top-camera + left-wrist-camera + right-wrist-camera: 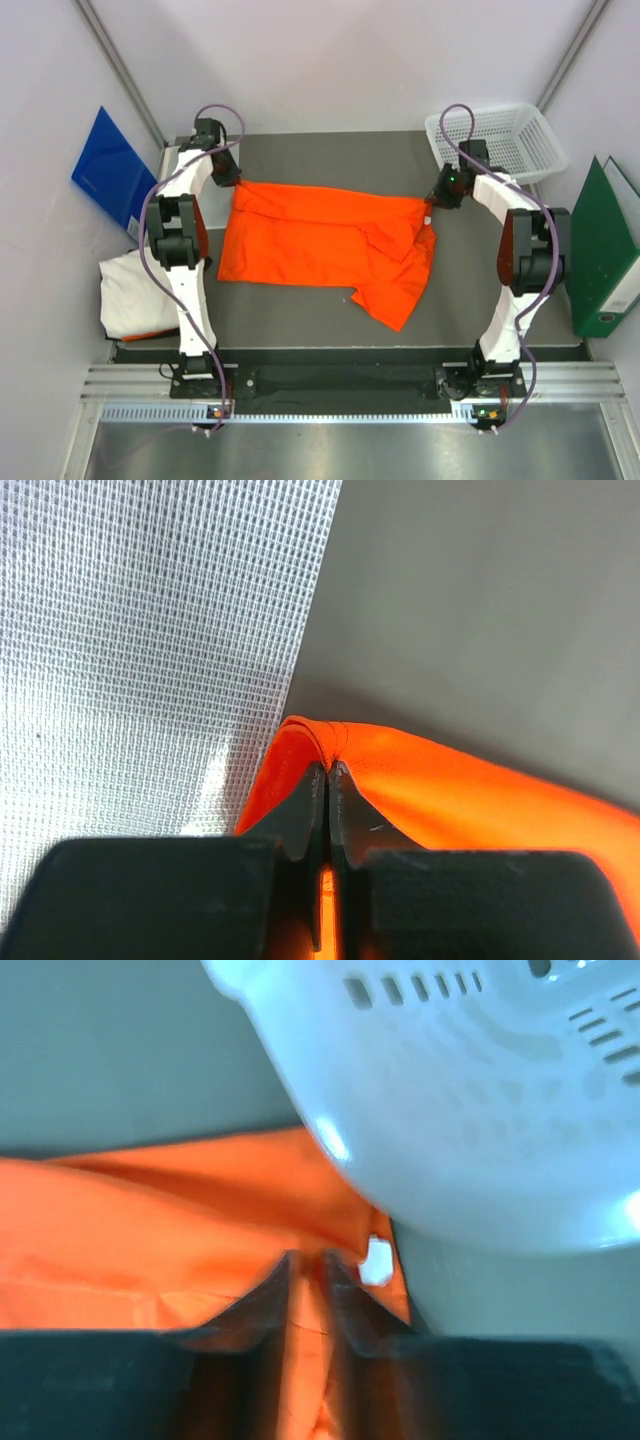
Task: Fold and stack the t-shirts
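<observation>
Orange t-shirt [320, 240] lies rumpled on the table [330, 160], its far edge pinched at each end by left fingers [300, 815] and right fingers [262, 1300]; recommended: draw both ends evenly, keeping the edge taut and clear of the basket [500, 145].

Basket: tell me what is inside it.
Nothing shows inside the basket, only its mesh floor. The right gripper covers its near left corner, so that bit cannot be checked.
</observation>
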`<state>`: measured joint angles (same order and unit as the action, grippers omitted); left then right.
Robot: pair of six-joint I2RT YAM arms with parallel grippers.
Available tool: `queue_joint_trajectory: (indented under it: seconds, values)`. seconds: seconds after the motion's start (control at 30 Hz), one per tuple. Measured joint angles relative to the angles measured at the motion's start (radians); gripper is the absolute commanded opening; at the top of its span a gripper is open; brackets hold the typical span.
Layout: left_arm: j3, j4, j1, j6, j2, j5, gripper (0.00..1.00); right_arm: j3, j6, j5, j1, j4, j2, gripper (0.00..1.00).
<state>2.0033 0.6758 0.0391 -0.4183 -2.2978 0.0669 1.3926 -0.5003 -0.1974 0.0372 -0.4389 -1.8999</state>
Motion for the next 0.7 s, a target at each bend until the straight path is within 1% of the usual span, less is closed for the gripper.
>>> queue_joint_trajectory:
  seconds: [0.03, 0.07, 0.13, 0.17, 0.23, 0.33, 0.43, 0.53, 0.67, 0.7]
  values:
    - [0.006, 0.002, 0.001, -0.005, -0.002, 0.005, 0.99, 0.013, -0.006, 0.006, 0.0, 0.002, -0.011, 0.42]
    - [0.012, 0.002, 0.002, 0.005, -0.005, 0.007, 0.99, 0.021, -0.008, 0.015, 0.002, 0.001, -0.021, 0.53]
    - [0.033, 0.007, 0.002, -0.003, -0.013, 0.009, 0.99, 0.024, -0.011, 0.032, 0.002, -0.011, -0.026, 0.67]
    - [0.037, 0.007, 0.002, 0.0, -0.013, 0.007, 0.99, 0.024, -0.01, 0.04, 0.002, -0.022, -0.026, 0.84]
    - [0.035, 0.006, 0.002, 0.005, -0.01, -0.006, 0.99, 0.024, 0.003, 0.059, 0.002, -0.035, -0.021, 0.99]
    - [-0.036, -0.005, 0.0, 0.025, 0.035, -0.04, 0.99, 0.013, 0.021, 0.083, 0.002, -0.068, 0.015, 1.0]
    - [-0.14, 0.006, 0.0, 0.041, 0.127, -0.065, 0.99, -0.02, 0.04, 0.087, 0.002, -0.111, 0.106, 0.99]
    - [-0.243, 0.004, 0.0, 0.054, 0.255, -0.068, 0.99, -0.047, 0.058, 0.059, 0.002, -0.165, 0.204, 0.99]
    - [-0.382, -0.002, 0.001, 0.053, 0.42, -0.05, 0.95, -0.118, 0.067, -0.043, 0.002, -0.211, 0.28, 0.86]
    - [-0.416, -0.002, 0.001, 0.053, 0.447, -0.045, 0.94, -0.14, 0.068, -0.066, 0.002, -0.224, 0.284, 0.85]
